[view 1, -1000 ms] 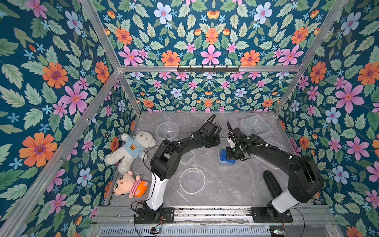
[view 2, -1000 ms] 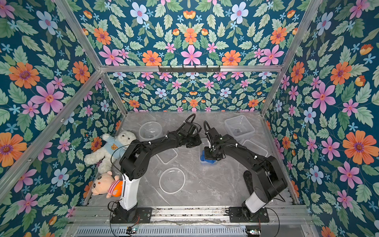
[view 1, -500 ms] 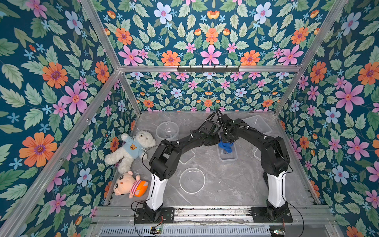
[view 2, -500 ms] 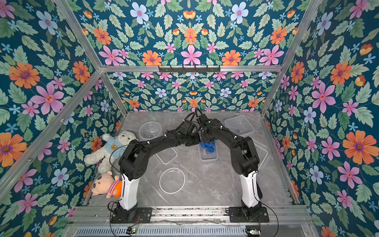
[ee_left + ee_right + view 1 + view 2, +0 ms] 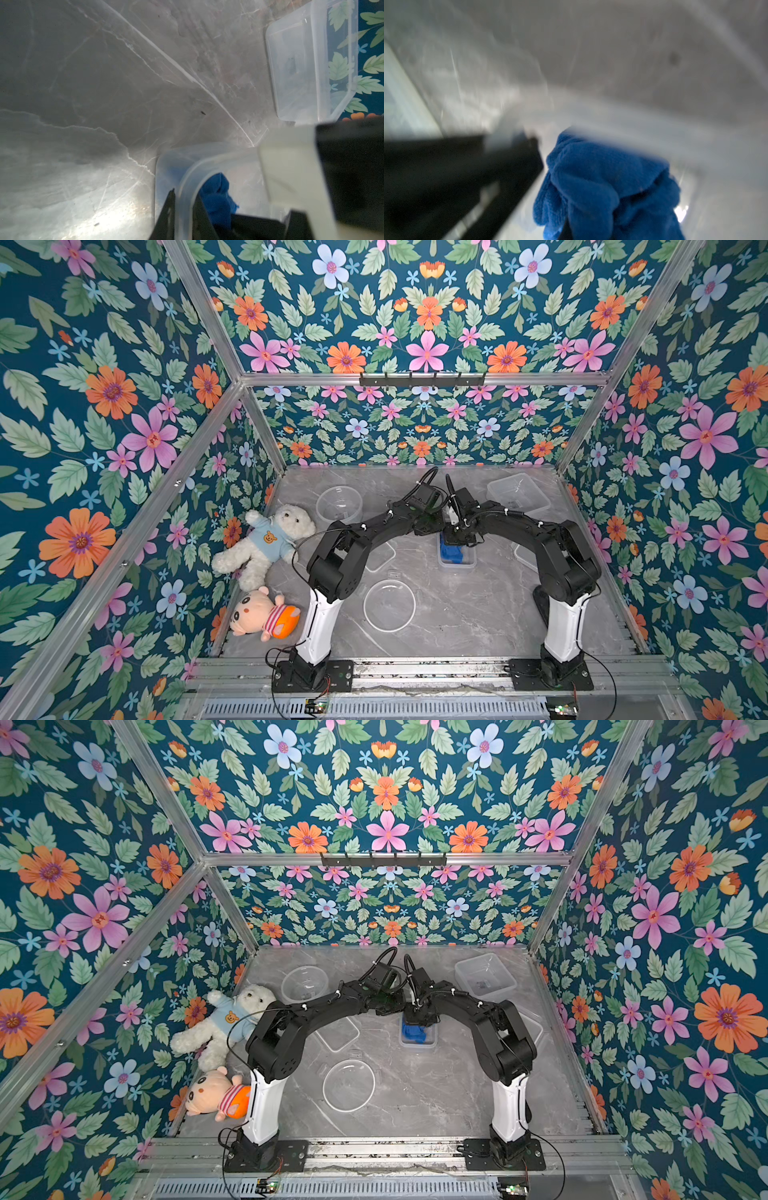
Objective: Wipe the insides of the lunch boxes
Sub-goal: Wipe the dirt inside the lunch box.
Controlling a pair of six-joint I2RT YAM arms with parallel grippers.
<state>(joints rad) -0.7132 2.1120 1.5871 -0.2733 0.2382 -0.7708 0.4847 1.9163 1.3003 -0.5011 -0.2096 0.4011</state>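
The small rectangular lunch box (image 5: 457, 563) (image 5: 418, 1043) stands mid-table with the blue cloth (image 5: 450, 550) (image 5: 413, 1031) inside it. My left gripper (image 5: 434, 526) (image 5: 185, 200) is shut on this box's rim (image 5: 188, 178), one finger inside and one outside. My right gripper (image 5: 456, 536) (image 5: 570, 228) reaches down into the box, shut on the blue cloth (image 5: 602, 176) (image 5: 218, 197), which hides most of its fingers. The round lunch box (image 5: 338, 506) (image 5: 305, 984) stands back left. The large square lunch box (image 5: 517, 493) (image 5: 484, 975) (image 5: 301, 68) is at the back right.
A round lid (image 5: 389, 605) lies in front, a rectangular lid (image 5: 380, 556) under the left arm, another lid (image 5: 524, 558) under the right arm. A teddy bear (image 5: 266, 543) and a doll (image 5: 266, 616) lie by the left wall. Floral walls enclose the table.
My right gripper has swept the blue cloth from the small box's near end toward its far end and back to its middle. The left gripper has stayed on the rim.
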